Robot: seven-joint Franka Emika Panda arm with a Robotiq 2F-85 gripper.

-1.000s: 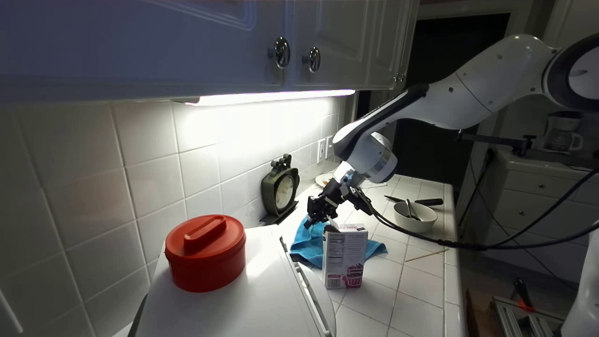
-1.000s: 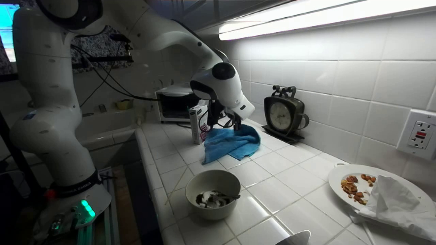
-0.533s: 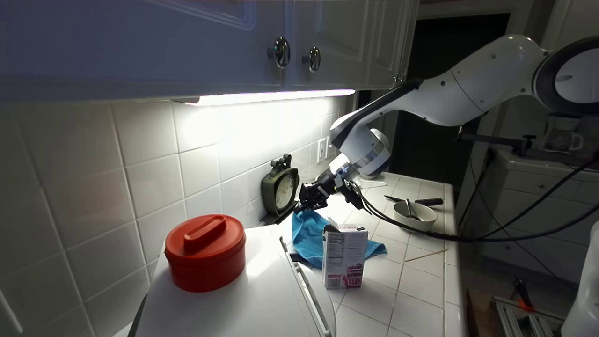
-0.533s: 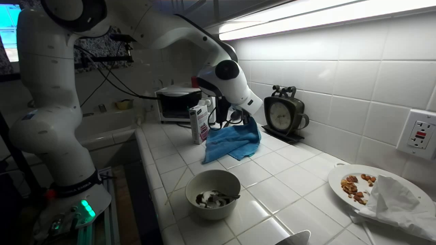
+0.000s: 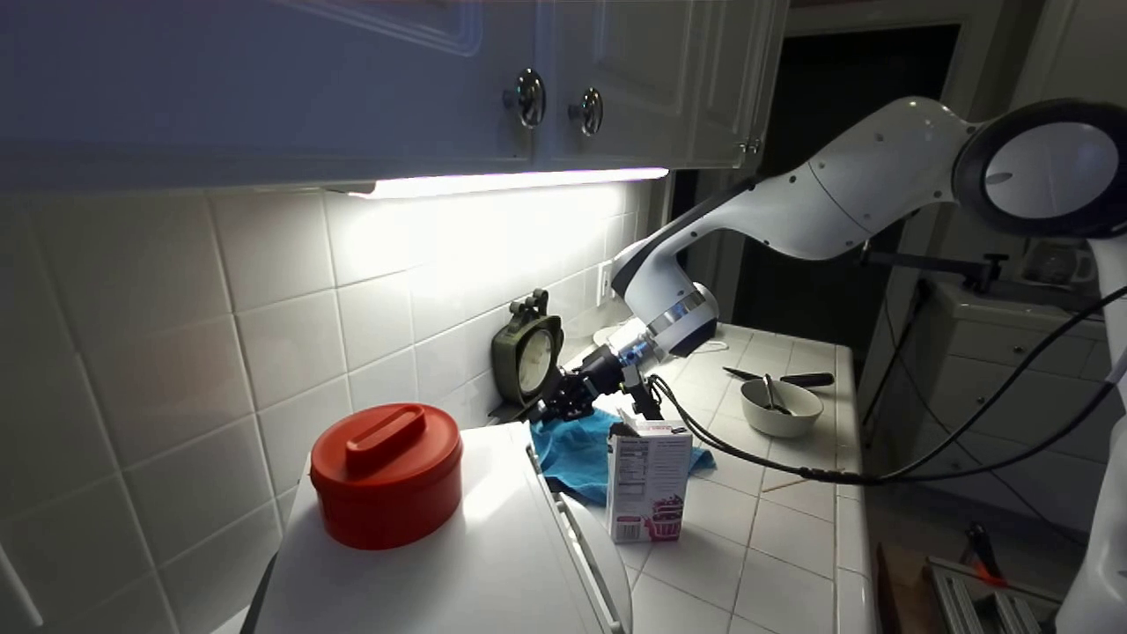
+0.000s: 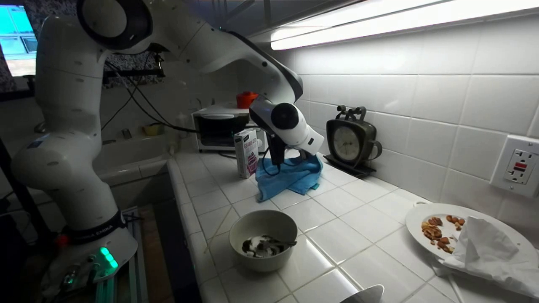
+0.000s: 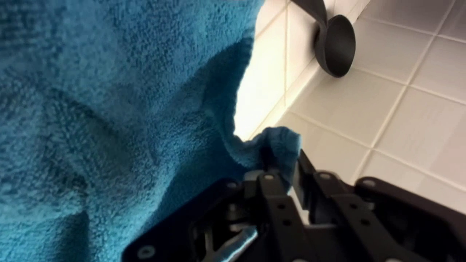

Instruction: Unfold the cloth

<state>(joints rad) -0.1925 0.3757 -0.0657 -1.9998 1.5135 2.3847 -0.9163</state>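
The claw (image 7: 285, 167) stands almost closed, an edge of the blue cloth (image 7: 127, 120) pinched in it, while the rest of the cloth lies rumpled on the tiled counter (image 6: 337, 210), near the clock (image 6: 347, 143) and, farther from the claw, just beside the cardboard box (image 6: 246, 153), with the bowl (image 6: 261, 265) apart from it. The step in hand seems to be opening out one folded part by its edge; the next move probably calls for opening the claw further to let go of that edge, and only then for rising away empty, leaving the cloth on the counter.
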